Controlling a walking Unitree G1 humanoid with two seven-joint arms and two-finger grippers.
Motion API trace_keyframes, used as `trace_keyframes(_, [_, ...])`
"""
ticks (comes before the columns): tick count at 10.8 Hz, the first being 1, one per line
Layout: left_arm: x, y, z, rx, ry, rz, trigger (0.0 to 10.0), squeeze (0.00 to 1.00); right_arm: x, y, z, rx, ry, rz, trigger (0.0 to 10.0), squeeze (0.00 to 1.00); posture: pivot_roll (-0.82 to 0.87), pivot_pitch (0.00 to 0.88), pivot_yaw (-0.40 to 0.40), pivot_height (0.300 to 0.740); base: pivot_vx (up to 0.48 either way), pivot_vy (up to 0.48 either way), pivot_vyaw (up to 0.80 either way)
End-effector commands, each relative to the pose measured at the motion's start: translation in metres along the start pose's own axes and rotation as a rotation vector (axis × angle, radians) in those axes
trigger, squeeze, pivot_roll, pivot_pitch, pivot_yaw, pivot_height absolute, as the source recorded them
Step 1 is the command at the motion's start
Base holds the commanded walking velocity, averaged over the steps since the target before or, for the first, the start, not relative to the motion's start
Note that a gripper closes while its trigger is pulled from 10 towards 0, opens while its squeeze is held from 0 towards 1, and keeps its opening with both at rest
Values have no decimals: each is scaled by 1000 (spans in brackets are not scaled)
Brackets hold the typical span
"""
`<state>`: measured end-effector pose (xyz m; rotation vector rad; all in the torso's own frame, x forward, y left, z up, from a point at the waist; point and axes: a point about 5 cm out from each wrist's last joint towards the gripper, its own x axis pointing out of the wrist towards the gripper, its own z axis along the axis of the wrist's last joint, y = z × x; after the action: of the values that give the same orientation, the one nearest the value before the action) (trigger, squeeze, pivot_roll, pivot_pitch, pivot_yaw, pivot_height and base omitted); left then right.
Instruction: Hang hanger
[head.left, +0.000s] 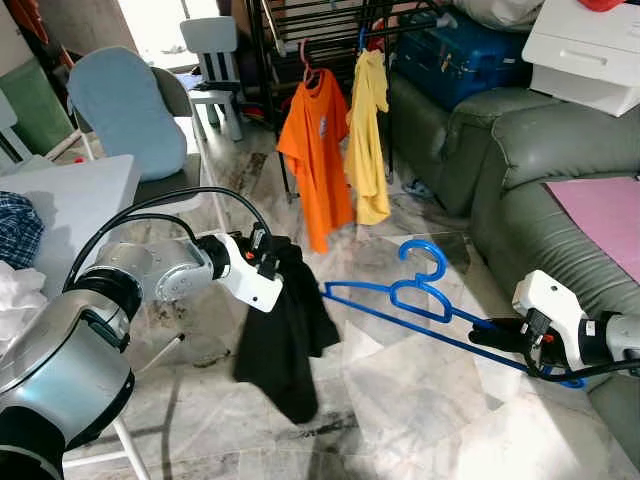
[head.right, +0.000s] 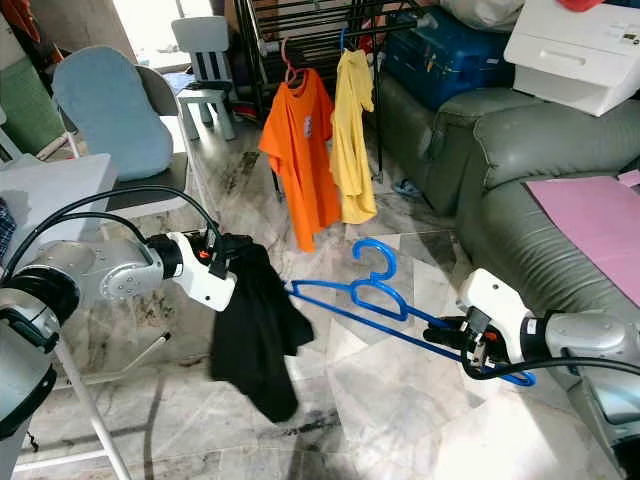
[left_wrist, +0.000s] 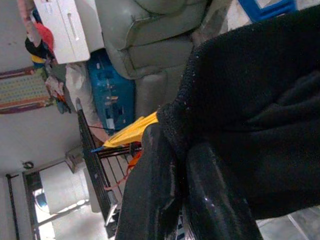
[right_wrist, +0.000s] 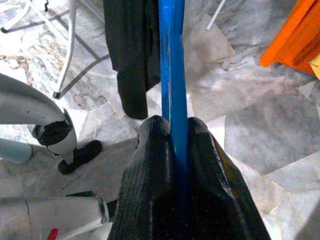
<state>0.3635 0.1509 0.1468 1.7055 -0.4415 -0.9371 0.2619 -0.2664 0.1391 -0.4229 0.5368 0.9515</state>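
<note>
The right gripper (head.left: 487, 333) is clamped on the upper bar of a blue plastic hanger (head.left: 415, 297), its two ribbed black fingers (right_wrist: 150, 165) pressed flat against either side of the smooth, narrow bar; from there the hanger reaches out across the floor toward the robot's left, its curled hook standing upward and its far tip meeting the hanging cloth. The left gripper (head.left: 268, 250) is closed on the upper edge of a black garment (head.left: 283, 335), the soft, finely knitted fabric bunched between its glossy fingers (left_wrist: 155, 195), and the rest of the garment drapes straight down in loose folds above the floor. The floor (head.left: 400, 400) is pale marble in irregular veined slabs. To the robot's left stands a white table (head.left: 75, 200) with crumpled checked cloth at its edge, and beside it a chair with a padded light-blue back (head.left: 125, 105). To the right is a grey-green leather sofa (head.left: 520, 160) with a pink sheet on its seat. Farther off, a dark metal drying rack (head.left: 320, 30) carries an orange T-shirt (head.left: 315, 155) and a yellow shirt (head.left: 368, 135) hung side by side, with a blue suitcase (head.left: 465, 55) behind them on the sofa.
</note>
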Motion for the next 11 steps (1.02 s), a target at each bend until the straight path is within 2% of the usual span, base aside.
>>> trace_keyframes(1, [-2, 13, -5, -5, 7, 44, 10000, 0, 4, 2, 4, -23, -2, 30, 10000, 0, -138, 0, 106, 740, 0, 0, 0])
trace_keyframes(4, [-1, 23, 5, -52, -87, 111, 10000, 0, 15, 4, 0, -13, -6, 34, 10000, 0, -131, 0, 99, 740, 0, 0, 0])
trace_keyframes(7, [2, 38, 11, -110, -126, 199, 10000, 0, 29, 5, -10, 43, -9, 12, 10000, 0, -127, 0, 92, 740, 0, 0, 0])
trace_keyframes(9, [-4, 55, 5, -135, -120, 275, 10000, 0, 37, 3, -38, 174, 23, -84, 10000, 0, -125, 0, 88, 740, 0, 0, 0])
trace_keyframes(11, [-13, 77, 3, -195, -139, 412, 10000, 0, 38, -8, -71, 335, 83, -289, 10000, 0, -121, 0, 85, 740, 0, 0, 0])
